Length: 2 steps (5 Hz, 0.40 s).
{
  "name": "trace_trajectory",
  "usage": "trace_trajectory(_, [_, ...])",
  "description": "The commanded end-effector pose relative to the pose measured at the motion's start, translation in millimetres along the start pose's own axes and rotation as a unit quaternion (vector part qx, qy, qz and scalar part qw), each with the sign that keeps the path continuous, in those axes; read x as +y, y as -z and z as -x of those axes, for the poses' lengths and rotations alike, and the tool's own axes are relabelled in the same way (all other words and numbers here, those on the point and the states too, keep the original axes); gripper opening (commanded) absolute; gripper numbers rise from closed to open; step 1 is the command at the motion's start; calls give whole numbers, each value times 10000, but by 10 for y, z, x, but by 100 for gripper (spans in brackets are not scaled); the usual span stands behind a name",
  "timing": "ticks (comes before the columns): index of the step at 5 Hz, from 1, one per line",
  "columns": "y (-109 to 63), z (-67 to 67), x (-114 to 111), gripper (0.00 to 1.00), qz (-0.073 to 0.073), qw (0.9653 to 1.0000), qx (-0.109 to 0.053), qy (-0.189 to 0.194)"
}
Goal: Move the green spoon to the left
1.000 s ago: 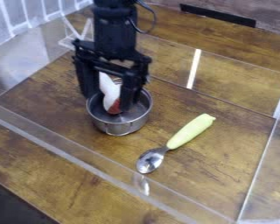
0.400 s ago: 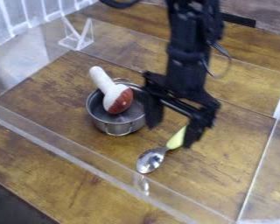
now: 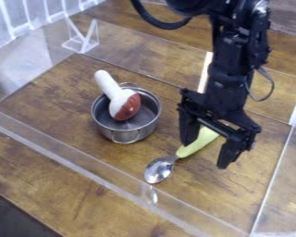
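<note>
The green spoon (image 3: pixel 192 146) lies on the wooden table, its yellow-green handle pointing up-right and its silver bowl (image 3: pixel 158 170) toward the front edge. My gripper (image 3: pixel 216 142) hangs straight down over the handle, open, with one black finger on each side of it and nothing held. The arm's body hides the upper end of the handle.
A metal pot (image 3: pixel 122 118) stands left of the spoon, holding a white-handled, red-headed utensil (image 3: pixel 119 97). A clear acrylic wall (image 3: pixel 138 190) rims the table's front and sides. A small clear stand (image 3: pixel 79 39) sits at the back left.
My arm has swung from over the pot to the right and sunk down over the spoon's handle. The gripper stayed open. Spoon and pot have not moved.
</note>
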<state>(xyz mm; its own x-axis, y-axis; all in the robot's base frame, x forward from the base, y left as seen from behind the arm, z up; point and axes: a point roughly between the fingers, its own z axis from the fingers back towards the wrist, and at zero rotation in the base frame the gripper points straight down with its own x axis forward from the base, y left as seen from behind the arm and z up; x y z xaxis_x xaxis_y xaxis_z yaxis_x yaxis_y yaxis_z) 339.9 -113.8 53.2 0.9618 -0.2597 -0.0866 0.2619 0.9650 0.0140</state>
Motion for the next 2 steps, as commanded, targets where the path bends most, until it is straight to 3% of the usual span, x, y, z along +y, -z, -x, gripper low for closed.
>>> trace_trajectory(1, [-208,-121,135,100,-32,9995,-322,12])
trace_trajectory(2, [-192,-152,127,100,-39,9995,-317,-63])
